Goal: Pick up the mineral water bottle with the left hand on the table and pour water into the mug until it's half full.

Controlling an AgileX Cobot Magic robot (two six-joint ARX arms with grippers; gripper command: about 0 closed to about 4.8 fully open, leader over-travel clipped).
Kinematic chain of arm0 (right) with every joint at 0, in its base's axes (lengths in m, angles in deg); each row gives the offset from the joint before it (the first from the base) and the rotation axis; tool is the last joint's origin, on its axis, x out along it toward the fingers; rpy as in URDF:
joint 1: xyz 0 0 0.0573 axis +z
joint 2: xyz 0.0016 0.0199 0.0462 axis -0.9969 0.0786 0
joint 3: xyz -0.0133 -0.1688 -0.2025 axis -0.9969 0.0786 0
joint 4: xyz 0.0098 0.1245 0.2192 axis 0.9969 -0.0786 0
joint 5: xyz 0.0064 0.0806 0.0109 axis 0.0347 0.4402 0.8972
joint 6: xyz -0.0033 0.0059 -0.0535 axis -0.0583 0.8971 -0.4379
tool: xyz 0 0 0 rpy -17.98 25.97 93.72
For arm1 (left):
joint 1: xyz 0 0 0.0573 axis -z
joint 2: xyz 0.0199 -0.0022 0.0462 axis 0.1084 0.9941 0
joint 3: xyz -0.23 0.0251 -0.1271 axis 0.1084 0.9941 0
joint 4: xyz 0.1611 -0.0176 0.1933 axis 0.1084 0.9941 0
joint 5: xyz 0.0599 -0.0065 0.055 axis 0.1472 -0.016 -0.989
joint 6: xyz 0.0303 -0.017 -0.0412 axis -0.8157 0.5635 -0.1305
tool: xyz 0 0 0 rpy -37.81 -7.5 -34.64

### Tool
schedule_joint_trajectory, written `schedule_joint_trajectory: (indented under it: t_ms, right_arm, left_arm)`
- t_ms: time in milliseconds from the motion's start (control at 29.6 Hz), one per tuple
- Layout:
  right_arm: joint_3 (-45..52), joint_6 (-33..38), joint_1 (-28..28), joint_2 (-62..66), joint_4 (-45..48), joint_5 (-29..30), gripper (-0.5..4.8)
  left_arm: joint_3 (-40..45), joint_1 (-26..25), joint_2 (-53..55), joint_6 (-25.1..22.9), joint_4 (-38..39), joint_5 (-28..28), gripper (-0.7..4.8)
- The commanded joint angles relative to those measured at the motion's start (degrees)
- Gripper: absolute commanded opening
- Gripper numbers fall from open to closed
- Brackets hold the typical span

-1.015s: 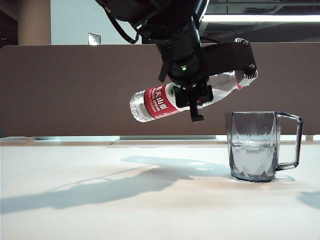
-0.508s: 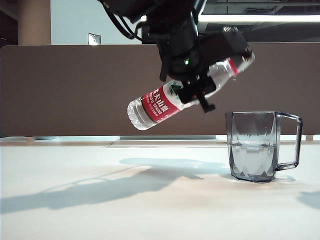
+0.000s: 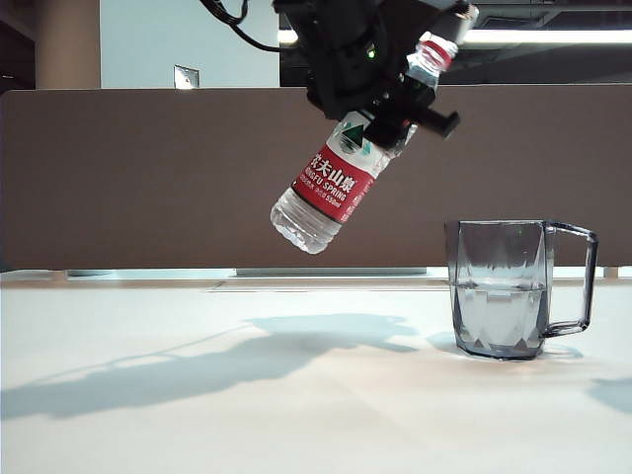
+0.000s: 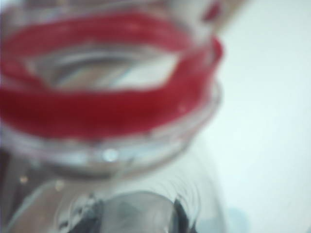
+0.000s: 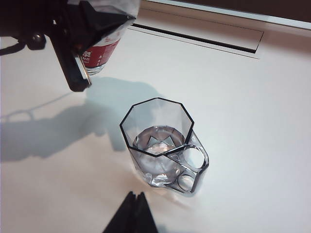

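While the black left pincer point(image 3: 395, 104) is raised above the white desk point(image 3: 296, 395), clamped on the clear red-labelled mineral water bottle point(image 3: 331, 183), neck tilted upward, the grey-tinted faceted mug point(image 3: 509, 286) stands apart below. The right pincer point(image 5: 132, 216), fingertips together, is poised beside the mug.

The table point(image 3: 197, 415) is a broad, flat white top with a matte surface. The mug point(image 3: 509, 288) stands upright directly on it at the right, handle turned right, with water in its lower half. Shadows fall across the left and middle.
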Motion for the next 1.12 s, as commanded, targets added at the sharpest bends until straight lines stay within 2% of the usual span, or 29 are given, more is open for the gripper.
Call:
schedule_joint_trajectory:
  t_ms: [34, 102, 169, 406, 609, 846, 981, 1117]
  right_arm:
    - [-0.48, -0.20, 0.02, -0.07, 0.81, 0.22, -0.02]
    - [-0.48, -0.17, 0.02, -0.07, 0.81, 0.22, -0.02]
    - [-0.48, -0.20, 0.00, -0.04, 0.81, 0.22, -0.02]
    - [-0.48, -0.17, 0.02, -0.04, 0.79, 0.22, -0.02]
    - [-0.48, -0.17, 0.02, -0.04, 0.57, 0.22, -0.02]
    - [-0.48, -0.17, 0.02, -0.04, 0.57, 0.22, -0.02]
    - [-0.48, -0.17, 0.02, -0.04, 0.57, 0.24, -0.02]
    - [-0.48, -0.17, 0.02, -0.04, 0.57, 0.24, -0.02]
  left_arm:
    - [3.10, -2.40, -3.52, 9.11, -0.92, 3.06, 1.42]
    - [6.19, -4.35, -5.75, 11.28, -0.96, 5.77, 1.42]
    - [9.42, -6.71, -8.48, 14.64, -1.11, 11.15, 1.42]
    - [14.97, -13.27, -12.70, 21.14, -2.84, 29.57, 1.27]
    - [19.82, -18.10, -14.47, 22.75, -6.71, 40.15, 1.20]
    - [23.39, -20.50, -14.80, 23.02, -11.72, 46.99, 1.21]
    - [30.34, -20.50, -14.78, 25.92, -22.99, 46.99, 1.21]
    - [34.34, -20.48, -14.78, 28.11, -28.28, 46.97, 1.21]
